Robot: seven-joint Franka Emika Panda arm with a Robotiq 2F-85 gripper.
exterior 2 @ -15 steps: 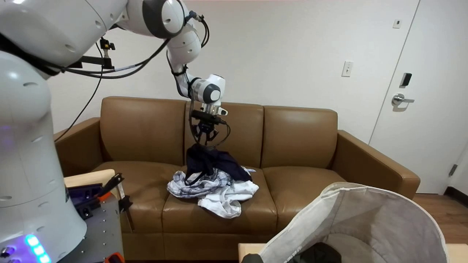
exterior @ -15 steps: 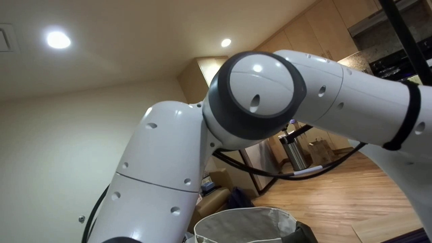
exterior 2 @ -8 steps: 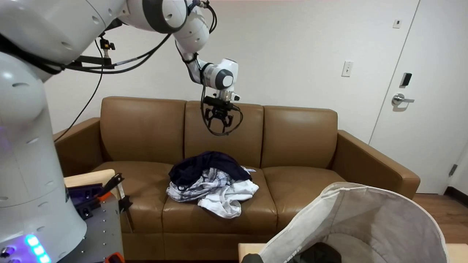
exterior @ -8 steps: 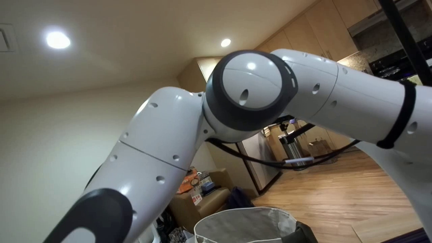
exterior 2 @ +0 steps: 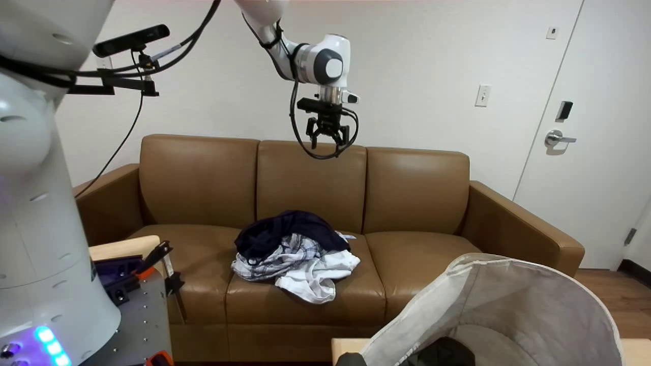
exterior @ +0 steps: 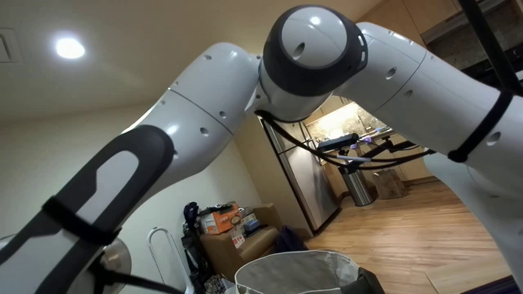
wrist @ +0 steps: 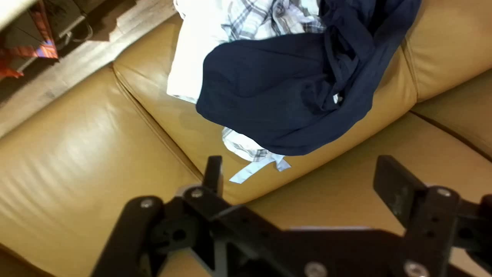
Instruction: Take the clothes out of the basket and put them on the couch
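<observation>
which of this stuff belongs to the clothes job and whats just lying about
For the job:
round pale grey-white fabric basket, with dark cloth inside
crumpled navy garment
white-and-grey plaid garment
plain white garment
brown leather-look couch under them
black two-fingered pincer, open

Just lying about, it seems:
orange-and-white box
brown paper bag
shiny metal cylindrical bin

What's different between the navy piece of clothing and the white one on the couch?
The navy garment is very dark, while the white garment is bright. The navy garment sits farther back on the couch; the white garment lies nearer its front edge. The navy garment lies on top, partly covering the plaid garment, whereas the white garment sits lower, tucked partly beneath. Both lie crumpled on the couch.
</observation>
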